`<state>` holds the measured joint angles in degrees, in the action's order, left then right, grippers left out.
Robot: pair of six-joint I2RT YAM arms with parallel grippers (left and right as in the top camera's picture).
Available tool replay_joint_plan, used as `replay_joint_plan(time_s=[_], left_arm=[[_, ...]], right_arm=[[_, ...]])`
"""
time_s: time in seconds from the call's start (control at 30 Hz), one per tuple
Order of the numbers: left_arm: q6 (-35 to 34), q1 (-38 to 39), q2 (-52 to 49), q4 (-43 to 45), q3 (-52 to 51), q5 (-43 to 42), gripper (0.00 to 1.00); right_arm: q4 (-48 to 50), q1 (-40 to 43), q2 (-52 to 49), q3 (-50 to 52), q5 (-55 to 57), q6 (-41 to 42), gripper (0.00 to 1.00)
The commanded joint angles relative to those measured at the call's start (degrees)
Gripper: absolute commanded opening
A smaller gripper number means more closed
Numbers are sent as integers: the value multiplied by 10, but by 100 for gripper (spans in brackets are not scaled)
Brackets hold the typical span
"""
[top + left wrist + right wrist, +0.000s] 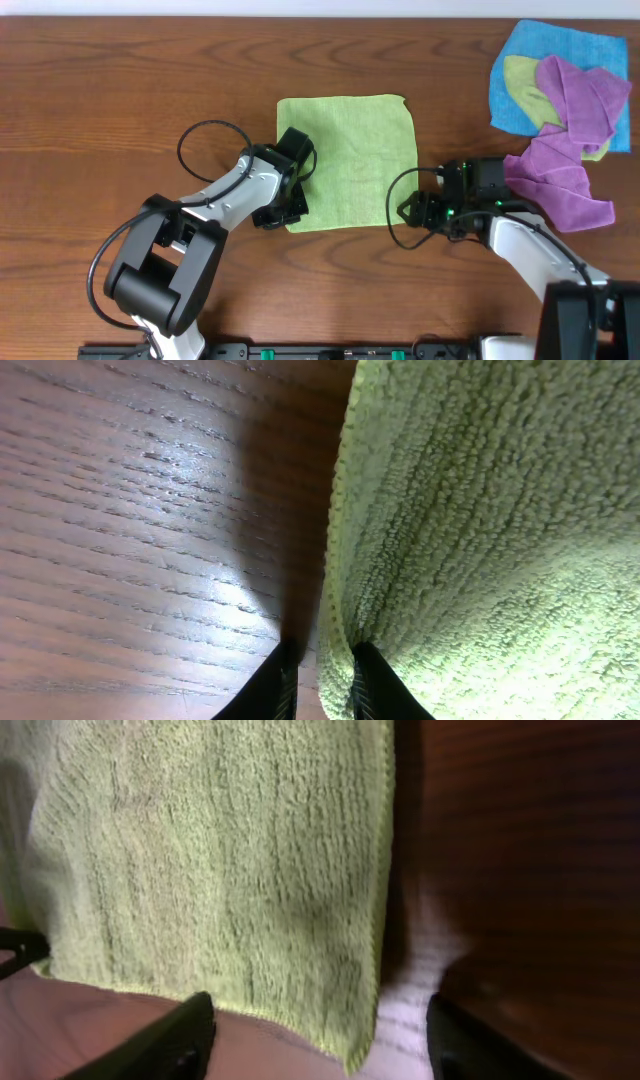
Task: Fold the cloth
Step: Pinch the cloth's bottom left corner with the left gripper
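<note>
The cloth (pixel 350 160) is a bright lime-green square lying flat on the brown wooden table (pixel 120 90). My left gripper (pixel 285 207) sits at its near left corner. In the left wrist view the cloth's edge (pixel 335 650) is between the two black fingers (pixel 372 685) of the left gripper (pixel 325 688), not yet shut on it. My right gripper (pixel 410 212) is at the near right corner. In the right wrist view the right gripper (pixel 320 1040) stands open, its fingers (pixel 170 1040) wide apart, with the cloth's corner (pixel 350 1035) between them and touching neither.
A heap of other cloths lies at the back right: a blue one (pixel 590 50), a dull yellow-green one (pixel 525 85) and a purple one (pixel 575 160) that reaches close to the right arm. A black cable loop (pixel 205 150) lies left of the cloth.
</note>
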<state>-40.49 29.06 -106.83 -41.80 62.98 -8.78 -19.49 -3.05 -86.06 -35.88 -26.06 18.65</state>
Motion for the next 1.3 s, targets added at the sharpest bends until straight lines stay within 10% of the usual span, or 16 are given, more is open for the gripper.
replay_joint_plan(time_s=[0.0,0.17,0.23,1.27], left_arm=[[2,1,-18,1,0,2,20],[2,1,-18,1,0,2,6],[1,1,-18,2,0,2,6],[-2,1,-12,-129,133,-63,6]], right_arm=[[9,-7,-6,1,-7,28,47],[7,-7,-6,1,-3,58,32],[5,-7,-6,1,-2,62,1],[-53,-38,108,-1,89,49,2]])
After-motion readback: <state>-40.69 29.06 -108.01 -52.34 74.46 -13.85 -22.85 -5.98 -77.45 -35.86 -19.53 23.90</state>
